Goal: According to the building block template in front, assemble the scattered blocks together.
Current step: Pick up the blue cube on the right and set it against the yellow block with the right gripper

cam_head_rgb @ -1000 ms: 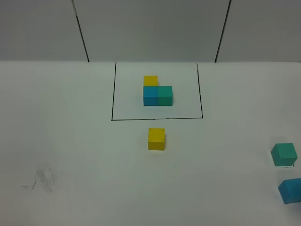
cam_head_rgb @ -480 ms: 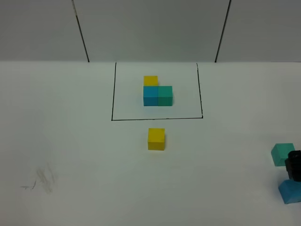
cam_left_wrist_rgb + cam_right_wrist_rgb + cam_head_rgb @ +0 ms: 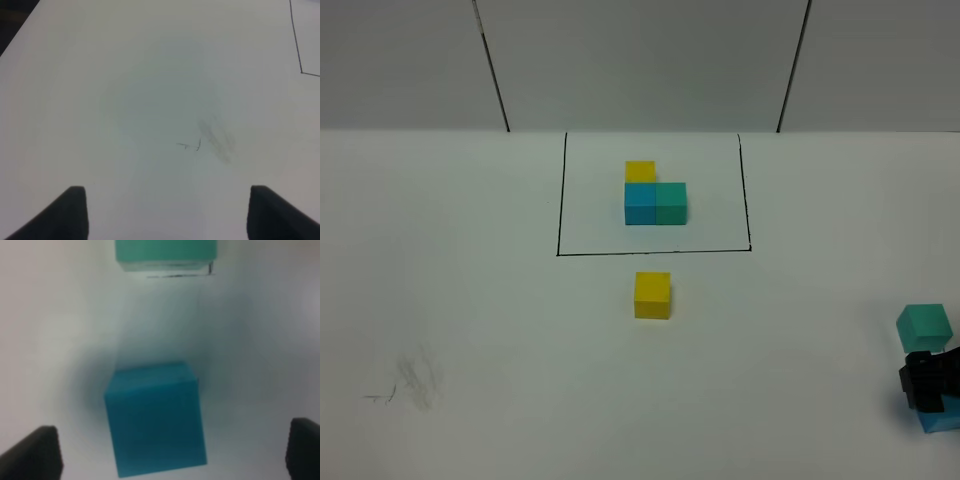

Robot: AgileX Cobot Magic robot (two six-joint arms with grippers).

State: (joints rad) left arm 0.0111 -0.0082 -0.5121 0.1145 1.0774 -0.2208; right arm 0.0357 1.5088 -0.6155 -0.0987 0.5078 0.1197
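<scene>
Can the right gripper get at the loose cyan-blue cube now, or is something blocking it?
Probably yes: the right gripper hangs open over the cyan-blue cube, its jaws wide on both sides, and the teal-green cube stands apart.

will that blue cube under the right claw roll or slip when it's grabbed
Probably neither. The blue cube sits flat on a broad face, so it should slide rather than roll or tip. Its matte, flat sides likely grip well, and it looks rigid.
</scene>
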